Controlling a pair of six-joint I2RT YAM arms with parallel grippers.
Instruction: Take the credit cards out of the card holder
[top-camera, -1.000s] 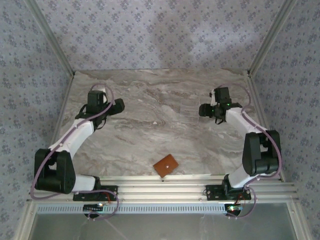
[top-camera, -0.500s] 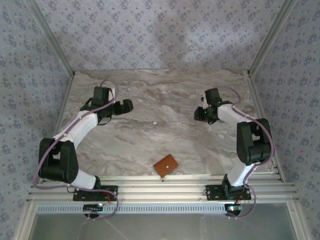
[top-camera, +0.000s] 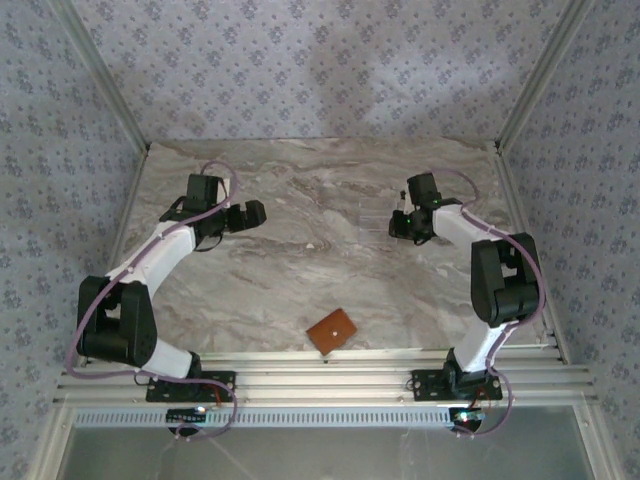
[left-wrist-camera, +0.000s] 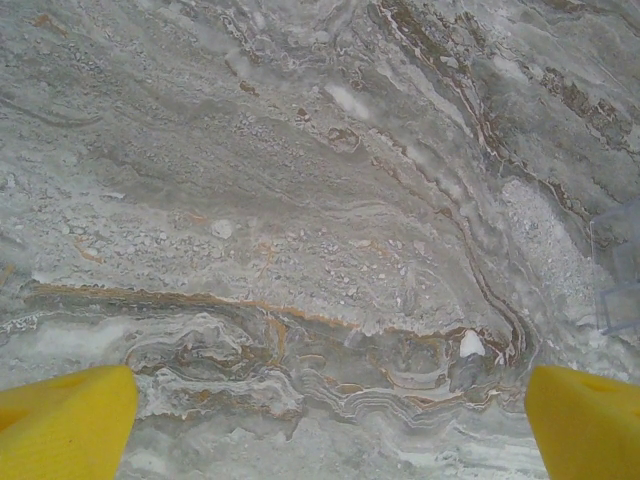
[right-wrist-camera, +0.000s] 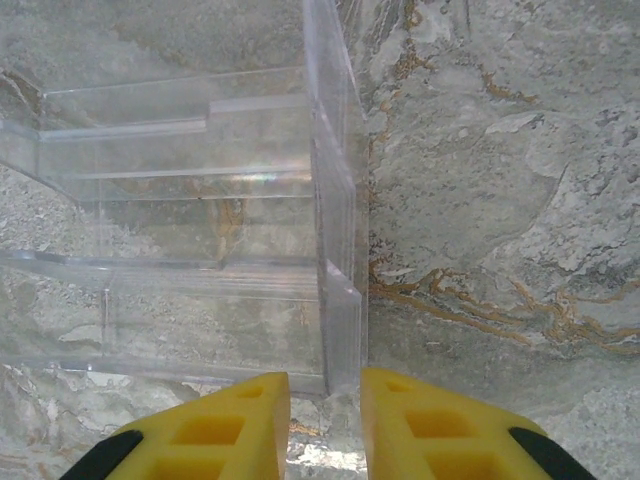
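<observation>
The card holder (top-camera: 331, 330), a small brown leather wallet, lies flat and closed near the table's front edge, far from both grippers. The credit cards are hidden. My left gripper (top-camera: 250, 213) hovers wide open over bare marble at the back left, its yellow fingertips (left-wrist-camera: 70, 420) at the bottom corners of the left wrist view and nothing between them. My right gripper (top-camera: 398, 222) is at the back right, against a clear plastic stand (top-camera: 375, 218). Its jaws (right-wrist-camera: 325, 385) are narrowed, with a gap, astride the near end of the stand's right side wall (right-wrist-camera: 340, 300).
The stand's stepped clear tiers (right-wrist-camera: 180, 220) hold nothing. A corner of the clear stand (left-wrist-camera: 618, 270) shows at the right edge of the left wrist view. Patterned walls enclose the marble table (top-camera: 300, 270) on three sides. An aluminium rail (top-camera: 330, 375) runs along the front.
My right gripper has moved left up to the clear stand and its jaws have narrowed. The left arm swung slightly right, then held. The card holder has not moved.
</observation>
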